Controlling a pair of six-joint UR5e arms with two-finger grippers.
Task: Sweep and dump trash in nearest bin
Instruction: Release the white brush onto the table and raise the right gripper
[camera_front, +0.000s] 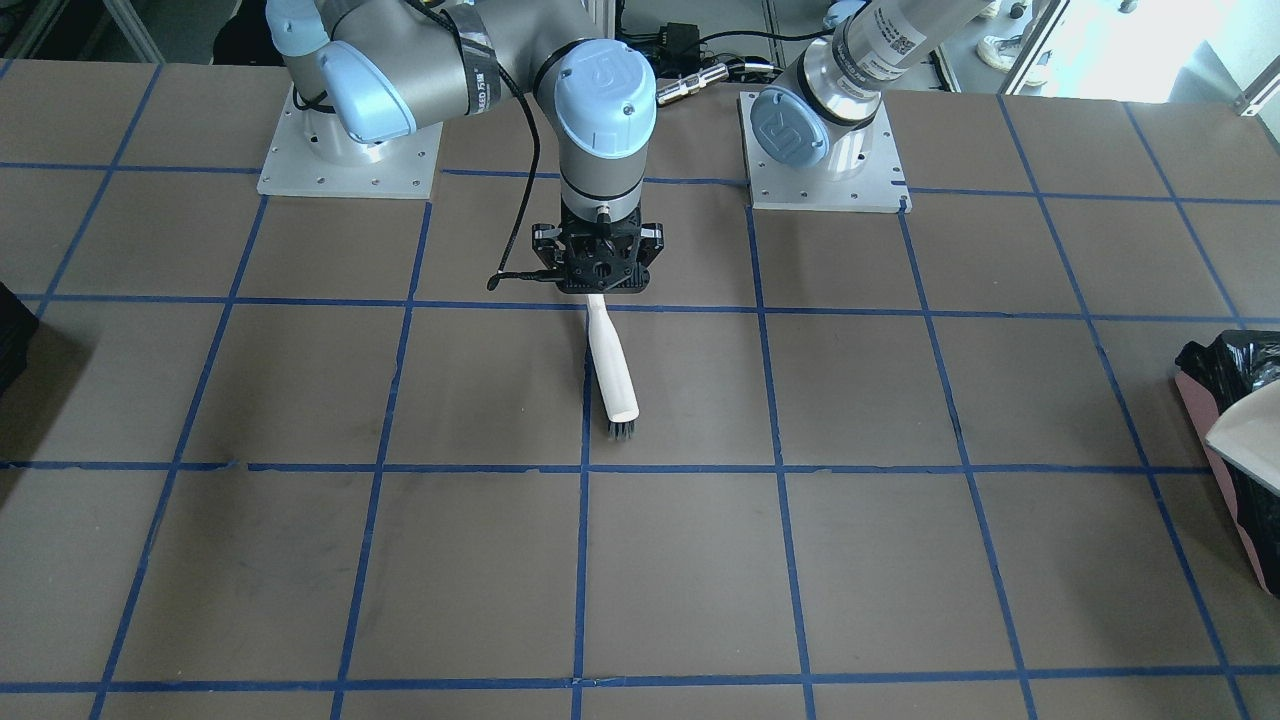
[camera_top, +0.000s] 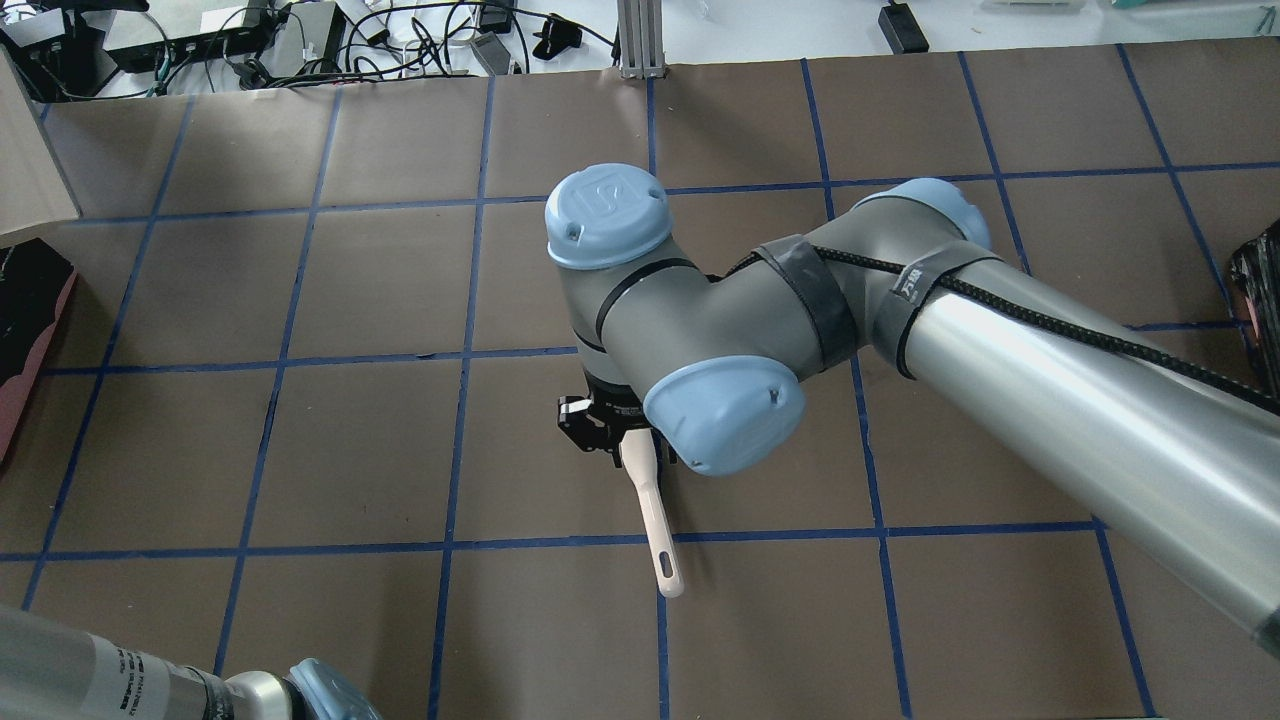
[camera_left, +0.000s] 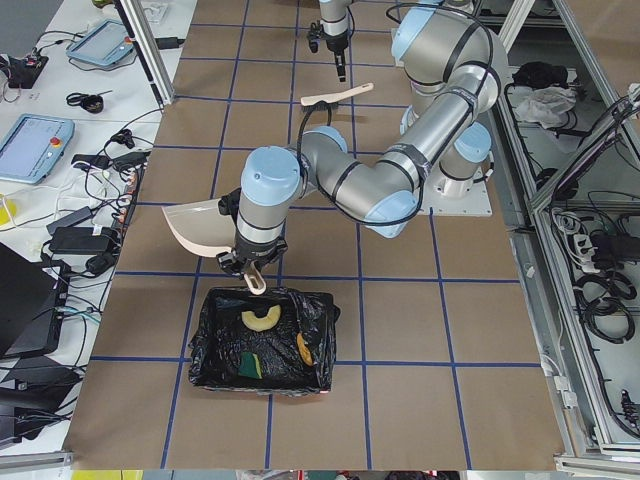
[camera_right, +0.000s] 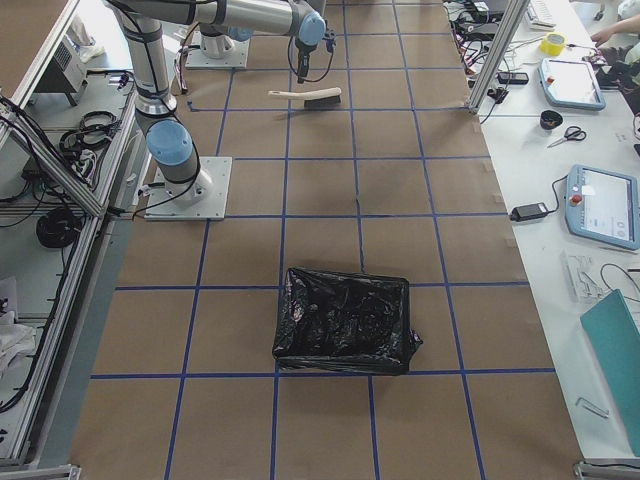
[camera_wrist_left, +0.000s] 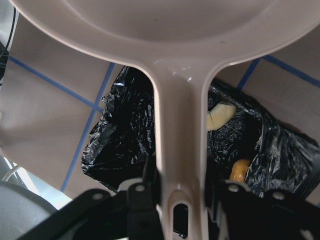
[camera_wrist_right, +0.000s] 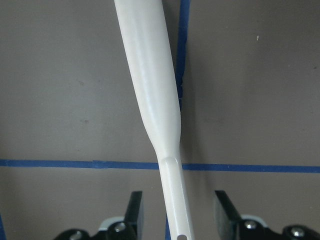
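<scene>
At the table's (camera_left: 400, 320) left end, the bin (camera_left: 205, 345) lies crosswise.

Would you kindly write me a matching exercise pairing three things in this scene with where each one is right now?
Things: 1 white plastic dustpan; 2 white-handled brush with dark bristles; 3 pale curved croissant-shaped piece.
Places: A inside the black-bag-lined bin; B gripped by the left gripper over that bin; C lying on the brown table below the open fingers of the right gripper.
Pairs: 1-B, 2-C, 3-A.
</scene>
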